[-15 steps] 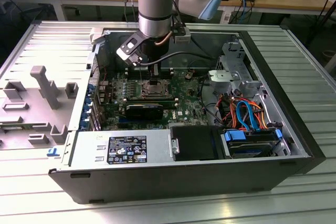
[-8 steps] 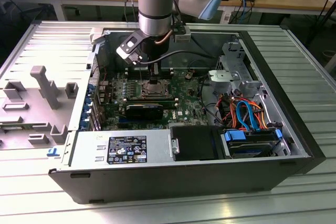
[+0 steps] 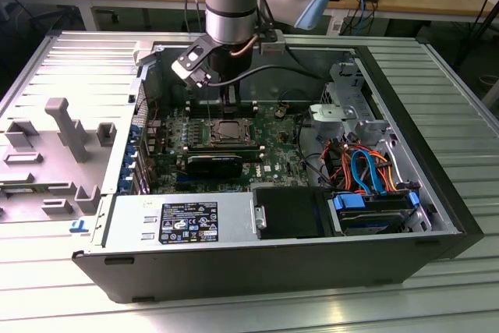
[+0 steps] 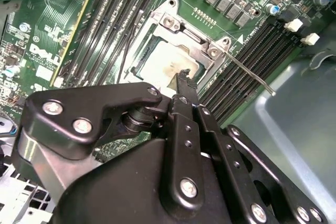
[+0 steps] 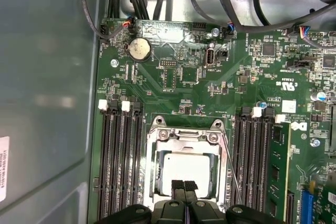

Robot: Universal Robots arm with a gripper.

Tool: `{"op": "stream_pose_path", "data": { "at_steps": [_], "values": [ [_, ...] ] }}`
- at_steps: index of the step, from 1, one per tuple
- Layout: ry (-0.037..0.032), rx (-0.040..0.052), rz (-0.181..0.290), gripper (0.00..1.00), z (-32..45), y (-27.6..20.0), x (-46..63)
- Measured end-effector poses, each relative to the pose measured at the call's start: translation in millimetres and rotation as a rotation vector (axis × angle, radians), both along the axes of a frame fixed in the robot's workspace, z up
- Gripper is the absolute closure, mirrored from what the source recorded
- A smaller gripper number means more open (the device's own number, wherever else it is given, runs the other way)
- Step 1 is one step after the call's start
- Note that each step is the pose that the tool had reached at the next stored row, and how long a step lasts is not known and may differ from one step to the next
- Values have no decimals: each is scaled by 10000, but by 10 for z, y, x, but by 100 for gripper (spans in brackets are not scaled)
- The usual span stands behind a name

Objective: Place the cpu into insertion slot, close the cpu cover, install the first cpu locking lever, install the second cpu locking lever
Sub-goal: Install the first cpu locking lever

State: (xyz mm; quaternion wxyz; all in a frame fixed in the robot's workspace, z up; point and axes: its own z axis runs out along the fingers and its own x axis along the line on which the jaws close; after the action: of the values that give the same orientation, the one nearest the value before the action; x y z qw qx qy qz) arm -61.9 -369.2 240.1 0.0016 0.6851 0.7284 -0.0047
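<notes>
Since the chip already lay under the lowered cover, my claw hung closed and empty above it, the loose lever seemingly wanting a careful push.

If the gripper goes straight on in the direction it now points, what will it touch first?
Probably the cpu, on its metal top inside the cover window. The shut gripper hangs right over it, but depth is unclear.

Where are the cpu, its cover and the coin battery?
Square silver-grey metal cpu (image 5: 186, 163): first wrist view, middle of its face.
Thin silver metal cpu cover (image 5: 184, 141): first wrist view, frame bar nearest the battery.
Round silver coin battery (image 5: 139, 49): first wrist view, its centre.
</notes>
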Motion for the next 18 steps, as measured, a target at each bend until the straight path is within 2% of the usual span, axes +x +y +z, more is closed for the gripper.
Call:
{"op": "stream_pose_path", "data": {
  "at_steps": [4,7,18],
  "values": [
    [0,0,1,89,75,0,1],
    [0,0,1,89,101,0,0],
    [1,0,1,89,126,0,2]
  ]
}}
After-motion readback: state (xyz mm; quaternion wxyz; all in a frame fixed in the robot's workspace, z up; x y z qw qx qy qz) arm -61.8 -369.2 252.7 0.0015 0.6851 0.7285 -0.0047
